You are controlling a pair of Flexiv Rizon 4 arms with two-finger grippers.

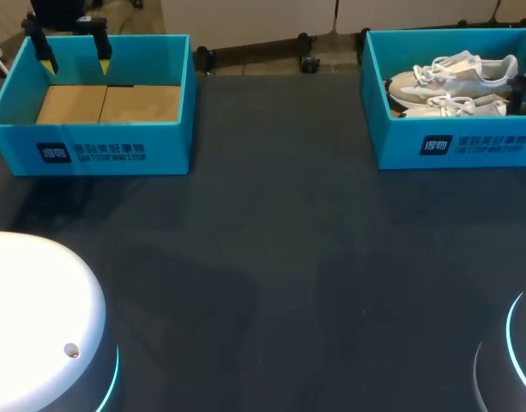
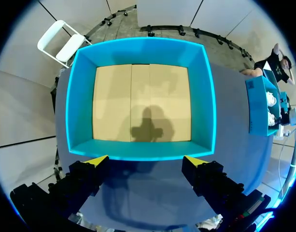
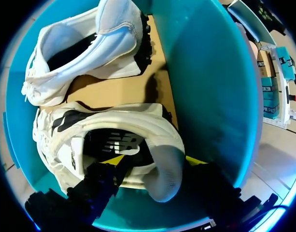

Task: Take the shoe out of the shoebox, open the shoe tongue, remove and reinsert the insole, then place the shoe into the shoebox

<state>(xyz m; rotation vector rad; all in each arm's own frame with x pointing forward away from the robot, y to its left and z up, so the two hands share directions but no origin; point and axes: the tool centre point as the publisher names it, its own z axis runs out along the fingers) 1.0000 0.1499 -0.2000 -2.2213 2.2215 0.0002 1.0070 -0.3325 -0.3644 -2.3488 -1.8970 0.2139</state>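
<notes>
Two white lace-up shoes lie side by side in the right blue shoebox (image 1: 468, 146); the rear shoe (image 1: 456, 75) is beside the front shoe (image 1: 456, 106). In the right wrist view my right gripper (image 3: 155, 159) straddles the heel of the nearer shoe (image 3: 114, 121). One yellow tip is inside its opening and the other outside the heel, with the heel wall between them. The second shoe (image 3: 90, 43) lies ahead of it on the cardboard floor. My left gripper (image 1: 74, 62) hangs open over the left blue box (image 1: 91, 146), with nothing between its fingers.
The left box (image 2: 143, 151) holds only its tan cardboard floor, and my left gripper (image 2: 147, 162) hovers above it. The right box's blue wall (image 3: 201, 72) rises close beside the heel. Dark tabletop (image 1: 271, 257) stretches between and in front of the boxes.
</notes>
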